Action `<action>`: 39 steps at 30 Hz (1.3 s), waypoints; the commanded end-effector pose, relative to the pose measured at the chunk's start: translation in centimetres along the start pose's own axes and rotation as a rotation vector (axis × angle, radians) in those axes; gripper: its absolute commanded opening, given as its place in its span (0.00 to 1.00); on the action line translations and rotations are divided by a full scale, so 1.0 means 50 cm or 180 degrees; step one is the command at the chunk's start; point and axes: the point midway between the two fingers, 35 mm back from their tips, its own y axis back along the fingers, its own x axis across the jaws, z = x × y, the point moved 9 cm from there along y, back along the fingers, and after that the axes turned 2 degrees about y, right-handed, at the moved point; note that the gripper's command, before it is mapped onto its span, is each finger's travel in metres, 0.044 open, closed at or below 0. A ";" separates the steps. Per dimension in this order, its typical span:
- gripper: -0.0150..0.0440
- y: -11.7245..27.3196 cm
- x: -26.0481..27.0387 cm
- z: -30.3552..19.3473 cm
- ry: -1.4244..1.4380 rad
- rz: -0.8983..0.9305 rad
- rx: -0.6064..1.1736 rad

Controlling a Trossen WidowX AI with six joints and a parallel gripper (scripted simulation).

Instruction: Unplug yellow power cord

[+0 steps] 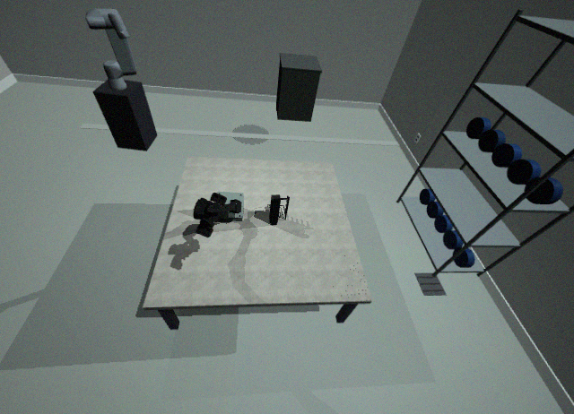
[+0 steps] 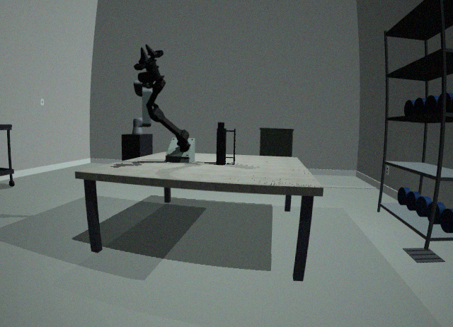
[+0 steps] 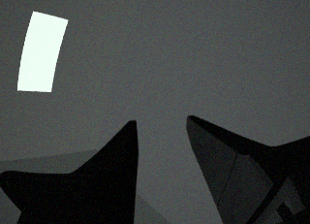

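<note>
- Nearest us in the exterior view, the surface (image 2: 204,177) shows a bare front edge on dark legs.
- Further back on it stands a dark upright block with a thin rack (image 2: 224,143) beside it; we cannot make out a yellow cord, plug or power strip in any view.
- Left of that block, the arm's base (image 2: 180,151) sits on the surface.
- From there the arm rises and our tool (image 2: 149,53) points at the ceiling, well above everything.
- Our tool's fingers stand fairly narrow, with only ceiling between them; it holds nothing.
- Beyond, a dark cabinet (image 2: 276,141) stands against the wall.
</note>
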 end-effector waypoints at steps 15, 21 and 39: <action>0.53 0.112 0.161 -0.315 -0.0203 0.0578 0.1690; 0.53 0.187 0.235 -0.417 -0.0311 0.0792 0.2390; 0.53 0.532 0.483 -0.609 -0.0030 0.2248 0.4526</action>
